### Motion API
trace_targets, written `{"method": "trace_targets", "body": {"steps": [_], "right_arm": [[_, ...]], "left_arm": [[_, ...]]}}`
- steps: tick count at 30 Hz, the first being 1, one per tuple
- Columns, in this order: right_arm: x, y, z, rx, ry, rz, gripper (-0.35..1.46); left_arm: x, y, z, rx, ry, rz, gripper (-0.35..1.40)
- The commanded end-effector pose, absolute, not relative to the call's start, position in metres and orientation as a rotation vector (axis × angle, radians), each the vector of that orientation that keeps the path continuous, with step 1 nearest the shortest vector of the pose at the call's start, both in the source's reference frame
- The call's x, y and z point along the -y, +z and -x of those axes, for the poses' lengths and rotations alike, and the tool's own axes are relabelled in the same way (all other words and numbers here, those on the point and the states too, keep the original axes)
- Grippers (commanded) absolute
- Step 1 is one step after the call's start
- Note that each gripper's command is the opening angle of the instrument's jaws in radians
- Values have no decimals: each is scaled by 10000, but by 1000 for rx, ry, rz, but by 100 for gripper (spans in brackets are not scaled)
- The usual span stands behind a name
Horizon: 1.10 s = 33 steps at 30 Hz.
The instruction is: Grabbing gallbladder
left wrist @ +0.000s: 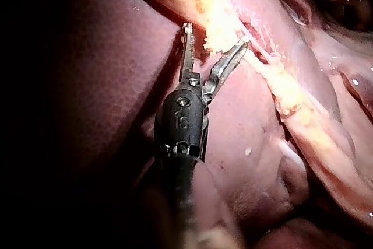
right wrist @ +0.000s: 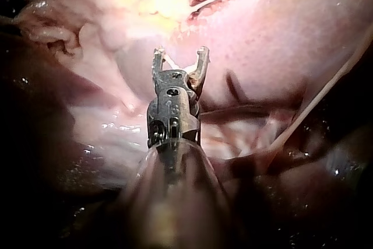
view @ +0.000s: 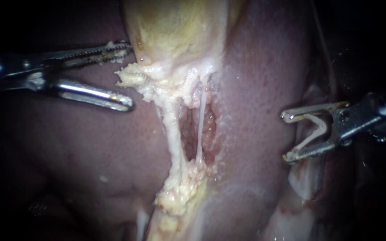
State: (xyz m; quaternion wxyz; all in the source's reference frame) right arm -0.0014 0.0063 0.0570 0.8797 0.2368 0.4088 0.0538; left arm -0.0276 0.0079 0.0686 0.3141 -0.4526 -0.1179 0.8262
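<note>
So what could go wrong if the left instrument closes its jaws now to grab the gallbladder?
1. The left instrument has open jaws beside loose fat at the edge of the gallbladder; it may grip only fat, which could tear.
2. Thin tubes are stretched taut nearby; a hard pull might snap them.
3. The clip in the right instrument lies close to tissue that may shift.

Left instrument (view: pixel 128 76) gapes wide — right instrument (view: pixel 287 136), equally spread, holds a clip (view: pixel 318 128).

Surgical lab bench: exposed liver (view: pixel 68 156) and gallbladder (view: pixel 175 35), slender left instrument (view: pixel 129 76), right instrument (view: pixel 286 136) with a clip (view: pixel 321 128).
</note>
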Motion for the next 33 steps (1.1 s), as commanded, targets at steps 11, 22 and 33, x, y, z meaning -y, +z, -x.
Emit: {"method": "trace_targets", "body": {"steps": [11, 22, 33], "right_arm": [[-62, 570, 14, -852, 112, -494, 49], [-62, 569, 14, -852, 111, -494, 49], [-62, 569, 14, -852, 111, -494, 49]], "left_arm": [[-76, 715, 292, 386, 2108, 1182, 47], [-76, 690, 297, 425, 2055, 1169, -16], [-66, 679, 293, 466, 2029, 1107, -35]]}}
